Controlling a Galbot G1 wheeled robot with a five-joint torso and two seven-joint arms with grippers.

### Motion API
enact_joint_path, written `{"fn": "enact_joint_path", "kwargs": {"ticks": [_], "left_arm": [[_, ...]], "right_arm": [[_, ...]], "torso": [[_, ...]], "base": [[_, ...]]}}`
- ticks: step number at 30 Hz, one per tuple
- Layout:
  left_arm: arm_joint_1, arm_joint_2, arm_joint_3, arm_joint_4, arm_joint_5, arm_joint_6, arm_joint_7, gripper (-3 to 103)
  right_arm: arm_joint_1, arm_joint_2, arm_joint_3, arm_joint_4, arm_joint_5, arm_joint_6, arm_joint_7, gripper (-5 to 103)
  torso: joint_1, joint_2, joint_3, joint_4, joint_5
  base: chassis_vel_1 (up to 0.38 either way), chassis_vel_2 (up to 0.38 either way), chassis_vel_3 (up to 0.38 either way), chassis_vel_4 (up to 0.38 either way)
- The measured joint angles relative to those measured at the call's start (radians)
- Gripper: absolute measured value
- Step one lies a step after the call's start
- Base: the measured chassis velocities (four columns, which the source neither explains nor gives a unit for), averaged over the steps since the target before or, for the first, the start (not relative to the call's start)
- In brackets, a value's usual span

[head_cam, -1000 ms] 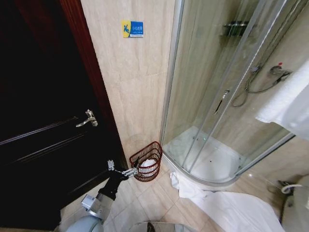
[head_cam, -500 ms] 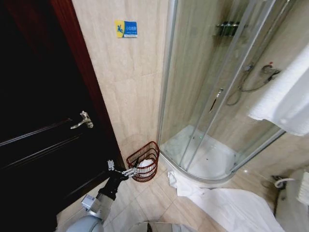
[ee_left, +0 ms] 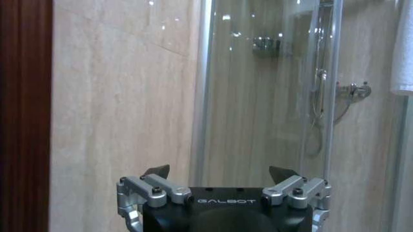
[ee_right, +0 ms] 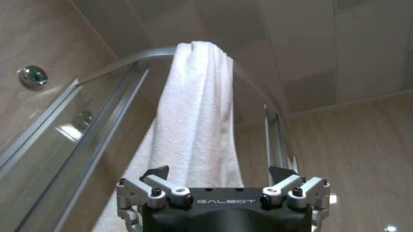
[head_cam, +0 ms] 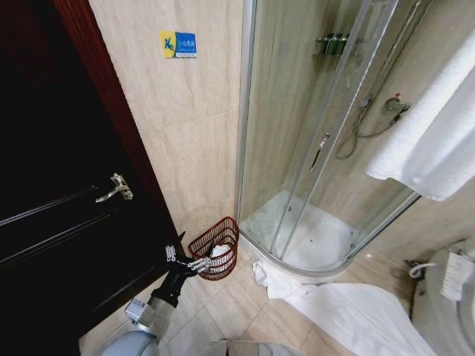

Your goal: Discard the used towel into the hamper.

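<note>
The whole head view has slid leftward over the last second: the blue wall sign, the door handle and the hamper all sit further toward 9 o'clock than they did, so it is the robot turning toward its right, not the things moving. The left gripper keeps its place low in the picture, at about 7 o'clock, its tips just beside the hamper's near rim. In the left wrist view the left gripper has its jaws spread wide with nothing between them, facing the tiled wall and the shower enclosure's glass.

The hamper stands on the floor against the wall, between the dark door and the shower tray, with something white already inside it. A white towel hangs over the enclosure's top rail at 3 o'clock. The right gripper, jaws also spread and empty, points up at that towel. I judge the turn is bringing that towel into reach as the one to discard.
</note>
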State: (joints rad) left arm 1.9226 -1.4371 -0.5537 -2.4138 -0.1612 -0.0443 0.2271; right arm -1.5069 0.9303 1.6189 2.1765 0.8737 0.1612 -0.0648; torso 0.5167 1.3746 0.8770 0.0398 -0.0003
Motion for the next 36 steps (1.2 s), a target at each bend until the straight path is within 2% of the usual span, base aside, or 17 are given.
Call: {"fn": "enact_joint_path", "kwargs": {"ticks": [10,13,15,20,21,23,24,27,28,30,36], "left_arm": [[0.0,0.0,0.0,0.0,0.0,0.0,0.0,100],[0.0,0.0,0.0,0.0,0.0,0.0,0.0,100],[0.0,-0.001,0.0,0.0,0.0,0.0,0.0,100],[0.0,-0.001,0.001,0.0,0.0,0.0,0.0,100],[0.0,-0.001,0.001,0.0,0.0,0.0,0.0,100],[0.0,0.0,0.0,0.0,0.0,0.0,0.0,100],[0.0,0.0,0.0,0.0,0.0,0.0,0.0,100],[0.0,0.0,0.0,0.0,0.0,0.0,0.0,100],[0.0,0.0,0.0,0.0,0.0,0.0,0.0,100],[0.0,0.0,0.0,0.0,0.0,0.0,0.0,100],[0.0,0.0,0.0,0.0,0.0,0.0,0.0,100]], "right_arm": [[0.0,0.002,-0.001,0.002,0.002,0.002,-0.001,100],[0.001,0.002,-0.009,-0.002,0.002,0.006,-0.002,100],[0.003,0.001,-0.017,-0.008,0.0,0.013,-0.009,100],[0.013,-0.006,-0.047,-0.024,0.0,0.024,-0.017,100],[0.025,-0.024,-0.068,-0.035,0.002,0.024,-0.023,100],[0.066,-0.08,-0.119,-0.064,0.015,0.022,-0.025,100],[0.066,-0.08,-0.119,-0.064,0.015,0.022,-0.025,100],[0.15,-0.174,-0.195,-0.086,0.108,-0.012,-0.023,100],[0.15,-0.174,-0.195,-0.086,0.108,-0.012,-0.023,100],[0.217,-0.227,-0.245,-0.093,0.187,-0.048,-0.014,100],[0.317,-0.295,-0.32,-0.121,0.247,-0.094,-0.006,100]], "torso": [[0.0,0.0,0.0,0.0004,0.0005],[0.0,0.0,0.0,-0.0004,-0.0005],[0.0,0.0,0.0,0.0002,0.0014],[0.0,0.0,0.0,-0.0003,0.0006],[0.0,0.0,0.0,-0.0001,0.0013],[0.0,0.0,0.0,0.0002,0.0001],[0.0,0.0,0.0,0.0002,0.0001],[0.0,0.0,0.0,0.0002,-0.0006],[0.0,0.0,0.0,0.0002,-0.0006],[0.0,0.0,0.0,0.0002,-0.0006],[0.0,0.0,0.0,0.0,0.0009]], "base": [[-0.177,-0.184,0.189,0.191],[-0.271,-0.254,0.244,0.254],[-0.256,-0.241,0.244,0.211],[-0.175,-0.178,0.214,0.103],[-0.026,-0.112,0.056,0.019],[0.019,-0.03,0.028,0.012],[0.0,0.0,0.0,0.0],[0.071,0.03,-0.052,-0.005],[0.079,0.053,-0.057,-0.005],[0.045,0.052,-0.033,-0.045],[0.007,0.009,-0.006,-0.007]]}}
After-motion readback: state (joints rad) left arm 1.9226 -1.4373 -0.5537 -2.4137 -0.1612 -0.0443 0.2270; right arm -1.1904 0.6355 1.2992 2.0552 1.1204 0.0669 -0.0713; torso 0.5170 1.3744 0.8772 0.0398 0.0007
